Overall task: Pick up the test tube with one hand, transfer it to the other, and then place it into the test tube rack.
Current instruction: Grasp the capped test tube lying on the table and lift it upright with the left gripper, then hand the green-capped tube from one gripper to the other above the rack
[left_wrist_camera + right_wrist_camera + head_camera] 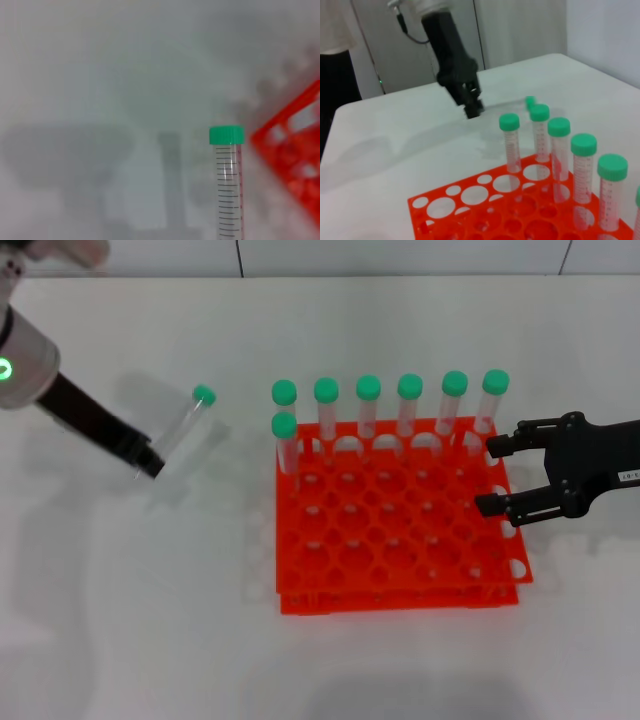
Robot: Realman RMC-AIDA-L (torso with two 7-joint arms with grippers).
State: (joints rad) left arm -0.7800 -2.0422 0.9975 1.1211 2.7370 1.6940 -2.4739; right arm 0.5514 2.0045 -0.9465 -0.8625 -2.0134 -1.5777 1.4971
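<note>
My left gripper (150, 462) is shut on the bottom end of the test tube (185, 428), left of the rack. The clear tube slants up and away, its green cap (204, 395) farthest from the fingers. The left wrist view shows the tube (229, 190) close up with the cap on top. The orange-red test tube rack (390, 597) stands mid-table and holds several green-capped tubes (368, 388) along its back row and left side. My right gripper (497, 475), with a white label, is open over the rack's right edge. The right wrist view shows the left gripper (471, 107) beyond the rack (495, 210).
The white table (120, 620) surrounds the rack. Most rack holes in the middle and front rows hold nothing. A corner of the rack (287, 135) shows blurred beside the held tube in the left wrist view.
</note>
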